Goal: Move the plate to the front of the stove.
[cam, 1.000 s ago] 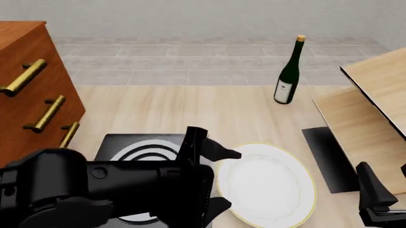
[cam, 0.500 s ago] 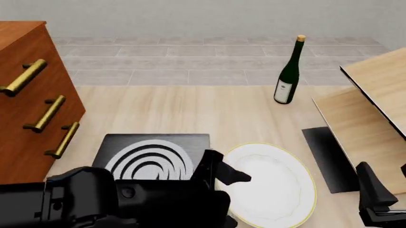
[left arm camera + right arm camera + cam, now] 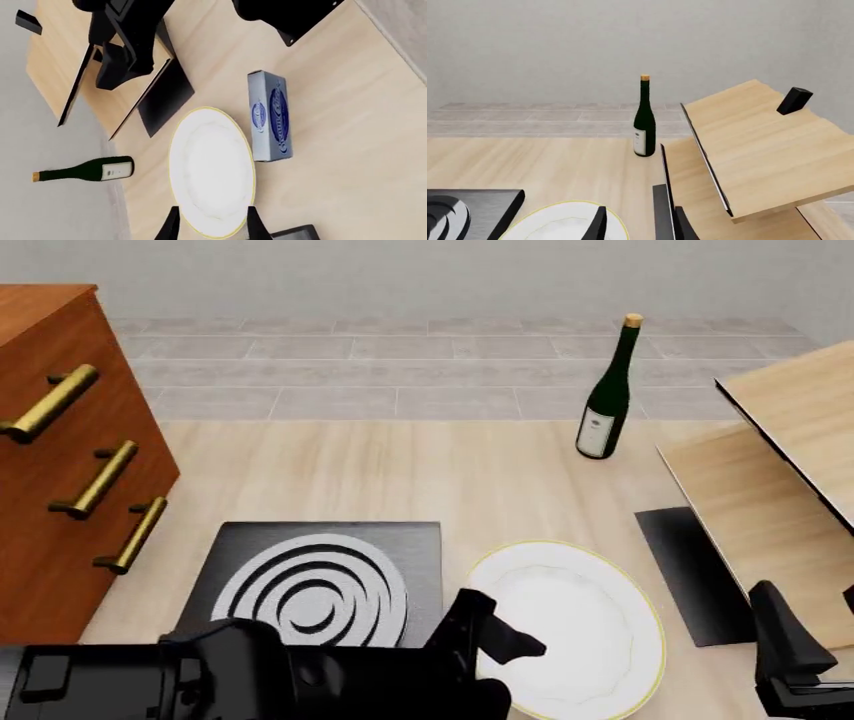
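Observation:
The white plate (image 3: 574, 625) with its thin gold rim lies flat on the table, just right of the black stove (image 3: 320, 580) with silver rings. My left gripper (image 3: 501, 655) is low at the near edge, its fingers open at the plate's left rim. In the left wrist view the plate (image 3: 212, 167) lies ahead of the open left gripper (image 3: 212, 231), its near rim between the two fingers (image 3: 257, 231). My right gripper (image 3: 807, 640) hangs open at the near right, holding nothing. The right wrist view shows part of the plate (image 3: 560, 222) and a stove corner (image 3: 467, 210).
A wooden drawer cabinet (image 3: 67, 440) stands at the left. A green wine bottle (image 3: 607, 400) stands at the back. Slanted wooden boards (image 3: 787, 460) and a black mat (image 3: 687, 575) are at the right. A blue box (image 3: 270, 115) lies beside the plate's near side.
My left arm has drawn back toward the near edge and lower, uncovering the stove. The plate and the right arm have not moved.

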